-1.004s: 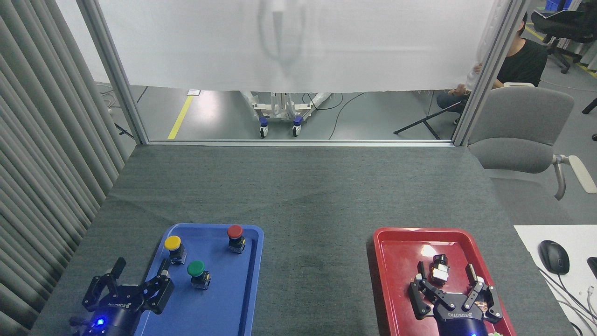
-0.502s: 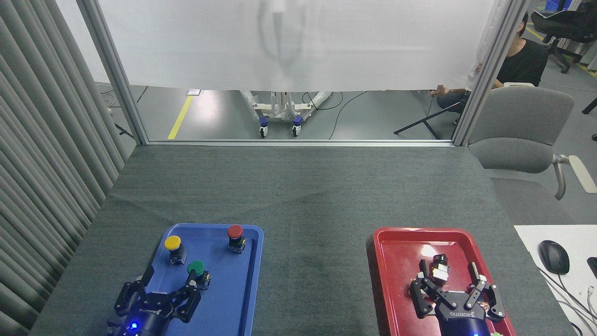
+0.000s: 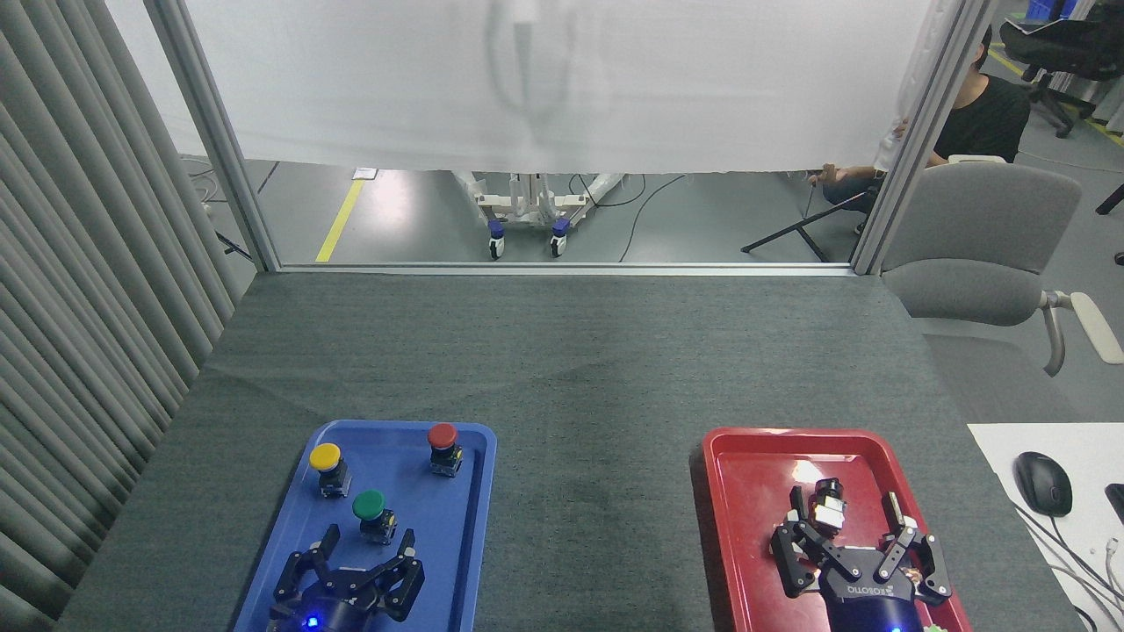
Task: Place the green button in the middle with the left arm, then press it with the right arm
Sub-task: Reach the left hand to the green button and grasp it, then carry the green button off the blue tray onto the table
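The green button (image 3: 369,510) stood upright in the blue tray (image 3: 457,562), nearer the robot than the yellow button (image 3: 326,465) and the red button (image 3: 443,445). The left gripper (image 3: 368,545) hovered over the tray just short of the green cap, jaws spread wide and holding nothing. Across the counter (image 3: 580,369), the right gripper (image 3: 846,513) sat over the red tray (image 3: 746,491), jaws open too, with a small black-and-white part (image 3: 826,506) lying on the tray below its fingers, apparently not clamped. The middle (image 3: 593,500) of the grey cloth between the trays lay bare.
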